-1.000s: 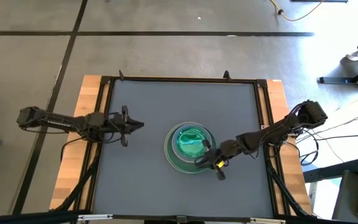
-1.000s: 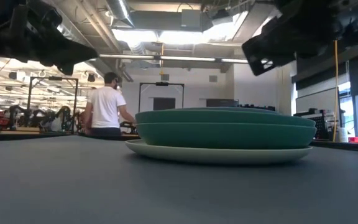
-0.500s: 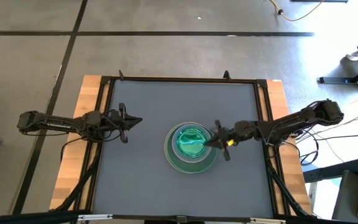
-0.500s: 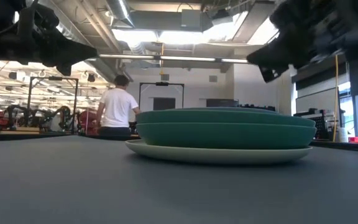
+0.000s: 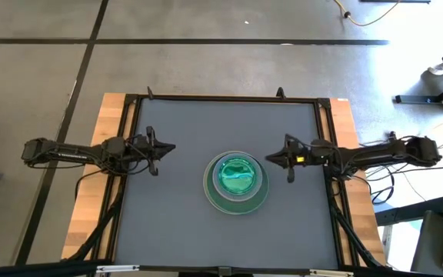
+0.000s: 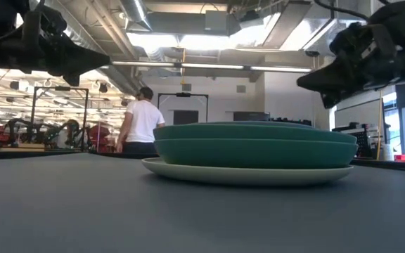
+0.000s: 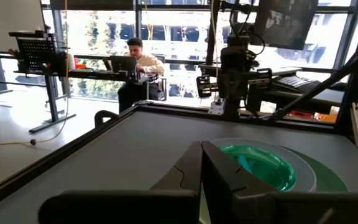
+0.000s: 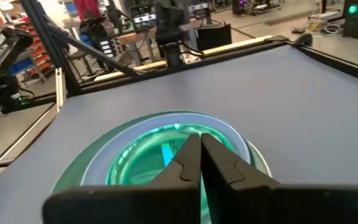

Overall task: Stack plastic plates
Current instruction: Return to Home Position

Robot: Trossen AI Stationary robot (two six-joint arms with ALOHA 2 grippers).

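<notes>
Plates [image 5: 237, 182]: one round stack, translucent green top, matte rims, between clenched left gripper [image 5: 172, 149] and clenched right gripper [image 5: 269, 160].

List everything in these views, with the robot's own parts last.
Plate stack: one, in the middle of the table; the total number of plates cannot be told.
Top plate: one, translucent cyan-green, smaller than those beneath it.
Green plates: at least two, matte teal-green, in the middle of the stack.
Bottom plate: one, pale cream, resting on the table.
Table: one, grey top with wooden side edges.
Standing person: one, white shirt, in the room beyond the table.
Seated person: one, light top, in the room beyond the table.
Left gripper: one, dark, shut, raised to the left of the stack.
Right gripper: one, dark, shut, raised to the right of the stack and apart from it.
</notes>
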